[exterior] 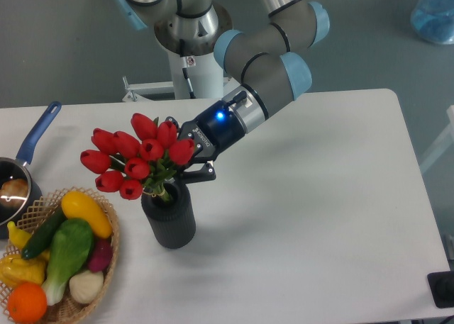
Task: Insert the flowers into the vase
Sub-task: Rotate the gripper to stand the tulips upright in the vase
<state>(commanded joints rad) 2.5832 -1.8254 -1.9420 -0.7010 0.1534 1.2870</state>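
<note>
The flowers [135, 157] sit with stems in the vase [169, 219] mouth, leaning up-left, away from the claw [193, 159] just right of the stems; its grip is hidden, so I cannot tell

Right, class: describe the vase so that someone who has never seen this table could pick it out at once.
Start at the white table and go to its left front, where a wicker basket of vegetables sits. Just right of it stands the vase, under the gripper. It is the only dark, ribbed upright cylinder, with red flowers at its mouth.
</note>
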